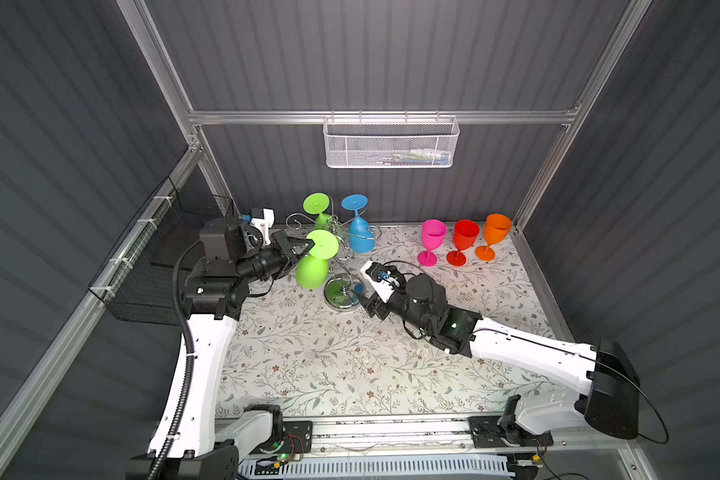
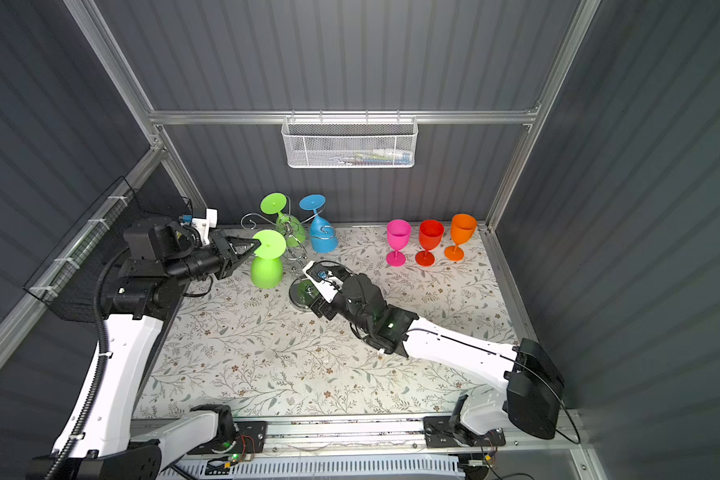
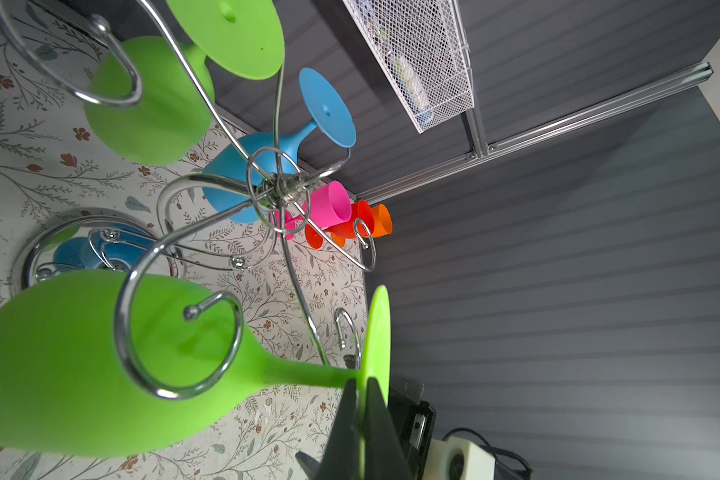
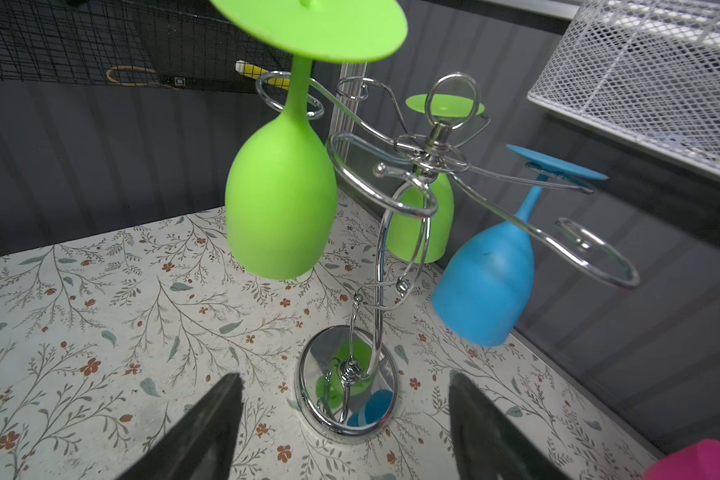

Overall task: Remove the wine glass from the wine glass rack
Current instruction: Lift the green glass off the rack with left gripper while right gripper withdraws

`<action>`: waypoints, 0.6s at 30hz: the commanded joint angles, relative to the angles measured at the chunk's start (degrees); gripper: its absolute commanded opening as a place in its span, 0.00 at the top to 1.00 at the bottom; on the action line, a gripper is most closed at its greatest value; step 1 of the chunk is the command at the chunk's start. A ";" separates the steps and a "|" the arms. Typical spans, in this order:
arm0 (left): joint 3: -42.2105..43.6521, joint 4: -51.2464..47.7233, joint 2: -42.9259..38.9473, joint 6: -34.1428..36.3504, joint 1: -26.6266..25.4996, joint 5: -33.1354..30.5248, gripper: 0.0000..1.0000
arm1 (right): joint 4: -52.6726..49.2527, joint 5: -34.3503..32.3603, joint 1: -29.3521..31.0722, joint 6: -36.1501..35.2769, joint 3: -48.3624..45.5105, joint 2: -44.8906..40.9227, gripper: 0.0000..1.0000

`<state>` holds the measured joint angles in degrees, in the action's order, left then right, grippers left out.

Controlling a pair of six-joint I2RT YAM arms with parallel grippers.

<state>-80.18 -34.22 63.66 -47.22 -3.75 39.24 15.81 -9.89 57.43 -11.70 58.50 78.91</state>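
My left gripper point(image 1: 306, 248) is clamped on the foot of the near green wine glass point(image 1: 312, 271). The glass hangs inverted, its foot above the wine glass rack point(image 1: 341, 300). I can't tell if the stem clears the scroll. My right gripper point(image 4: 344, 376) gapes empty.

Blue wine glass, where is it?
In a top view the blue plastic wine glass hangs upside down on the shiny chrome wire rack at the back, between the rear green glass and the pink glass.

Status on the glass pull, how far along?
Done: pink glass, red glass, orange glass stand on the table. In hand: left gripper shut on near green glass's foot, stem apparently inside the rack's curl. Left: lift clear; right gripper open at base.
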 commanded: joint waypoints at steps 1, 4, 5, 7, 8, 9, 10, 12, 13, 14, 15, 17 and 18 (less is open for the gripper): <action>1.94 -0.96 -2.11 0.29 0.23 1.99 1.00 | -0.96 -0.45 0.32 1.82 -0.82 -2.16 0.22; 3.16 -1.53 -3.58 1.29 0.23 3.62 1.00 | -2.63 -1.17 0.31 2.73 -1.48 -3.47 0.22; 3.56 -1.81 -4.06 1.74 0.23 4.30 1.00 | -2.98 -1.23 0.32 3.10 -1.86 -4.22 0.22; 4.73 -2.18 -5.31 2.53 0.23 5.82 1.00 | -4.36 -1.72 0.33 4.06 -2.70 -5.79 0.22; 5.36 -2.21 -5.91 2.93 0.23 6.49 1.00 | -4.93 -1.99 0.23 4.64 -3.24 -6.71 0.22; 6.24 -2.11 -6.66 3.37 0.23 7.52 1.00 | -5.46 -2.16 0.23 5.39 -4.02 -7.58 0.22; 7.30 -1.73 -7.42 3.66 0.23 8.93 1.00 | -6.11 -2.47 0.13 6.28 -4.80 -8.74 0.22; 10.01 0.19 -9.27 3.63 0.17 11.28 1.00 | -8.29 -2.61 -0.31 8.58 -5.83 -10.60 0.22; 11.17 0.23 -10.34 4.18 0.15 11.54 1.00 | -9.85 -2.74 -0.92 10.36 -6.23 -11.59 0.22; 11.66 -0.46 -11.01 5.42 0.14 11.60 1.00 | -11.26 -2.76 -1.63 12.10 -6.45 -12.39 0.22; 12.28 -1.18 -11.70 6.52 0.14 11.89 1.00 | -12.94 -2.55 -2.61 14.20 -6.85 -13.33 0.22; 14.38 -0.14 -13.18 7.04 -0.22 12.34 1.00 | -15.56 -1.96 -4.67 17.86 -7.58 -14.43 0.22; 15.64 0.69 -14.17 7.38 -0.73 11.95 1.00 | -17.17 -1.21 -6.16 19.91 -7.70 -16.46 0.22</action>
<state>-66.52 -34.72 51.44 -42.96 -3.90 48.62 4.14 -11.38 53.80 0.86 51.81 65.19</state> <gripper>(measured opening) 0.055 0.779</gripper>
